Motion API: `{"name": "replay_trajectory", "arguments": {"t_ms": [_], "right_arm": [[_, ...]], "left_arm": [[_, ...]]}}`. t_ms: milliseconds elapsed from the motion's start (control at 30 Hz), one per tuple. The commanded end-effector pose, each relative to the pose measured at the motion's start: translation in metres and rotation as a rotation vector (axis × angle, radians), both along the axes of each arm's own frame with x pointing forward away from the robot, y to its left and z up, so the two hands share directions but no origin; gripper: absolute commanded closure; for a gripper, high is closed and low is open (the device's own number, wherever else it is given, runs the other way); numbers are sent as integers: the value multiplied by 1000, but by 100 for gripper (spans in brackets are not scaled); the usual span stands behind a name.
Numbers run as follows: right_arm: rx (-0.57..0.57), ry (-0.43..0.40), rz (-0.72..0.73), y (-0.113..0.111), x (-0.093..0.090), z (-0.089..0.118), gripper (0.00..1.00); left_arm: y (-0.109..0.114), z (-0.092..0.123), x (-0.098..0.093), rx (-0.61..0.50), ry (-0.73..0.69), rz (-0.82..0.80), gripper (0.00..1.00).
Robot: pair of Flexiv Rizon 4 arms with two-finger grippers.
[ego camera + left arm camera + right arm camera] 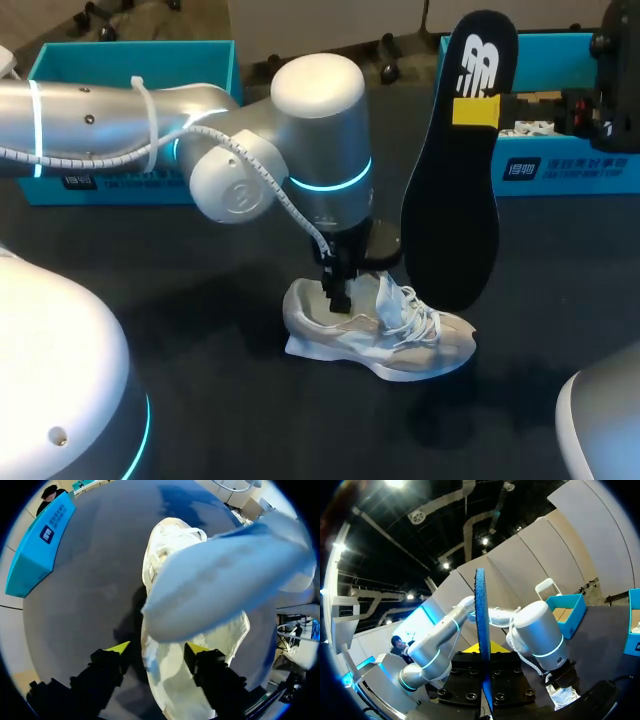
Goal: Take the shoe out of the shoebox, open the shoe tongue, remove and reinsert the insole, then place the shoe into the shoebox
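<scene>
A turquoise cardboard shoebox stands open at the far left of the black table. The left pincer is released, its fingers apart astride the far side wall of the cream laced sneaker, which stands on its sole mid-table. Just right of it, the right pincer is clenched on the black foam insole, held upright in the air. A second turquoise shoebox stands far right.
</scene>
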State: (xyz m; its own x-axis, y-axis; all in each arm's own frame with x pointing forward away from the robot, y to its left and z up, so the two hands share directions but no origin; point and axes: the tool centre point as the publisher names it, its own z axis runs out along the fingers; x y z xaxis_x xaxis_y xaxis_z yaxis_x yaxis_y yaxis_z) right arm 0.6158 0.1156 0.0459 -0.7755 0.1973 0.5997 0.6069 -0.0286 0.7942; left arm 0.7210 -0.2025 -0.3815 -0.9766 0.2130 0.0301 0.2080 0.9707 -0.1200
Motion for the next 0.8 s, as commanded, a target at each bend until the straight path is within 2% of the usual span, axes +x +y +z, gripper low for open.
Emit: {"name": "replay_trajectory", "arguments": {"t_ms": [33, 533, 800], "right_arm": [[-4, 3, 5, 4, 5, 1, 100], [-4, 3, 5, 4, 5, 1, 100], [-4, 3, 5, 4, 5, 1, 100]], "left_arm": [[-3, -3, 2, 3, 2, 2, 100], [2, 4, -5, -10, 8, -33, 100], [8, 31, -12, -26, 32, -120, 100]]}}
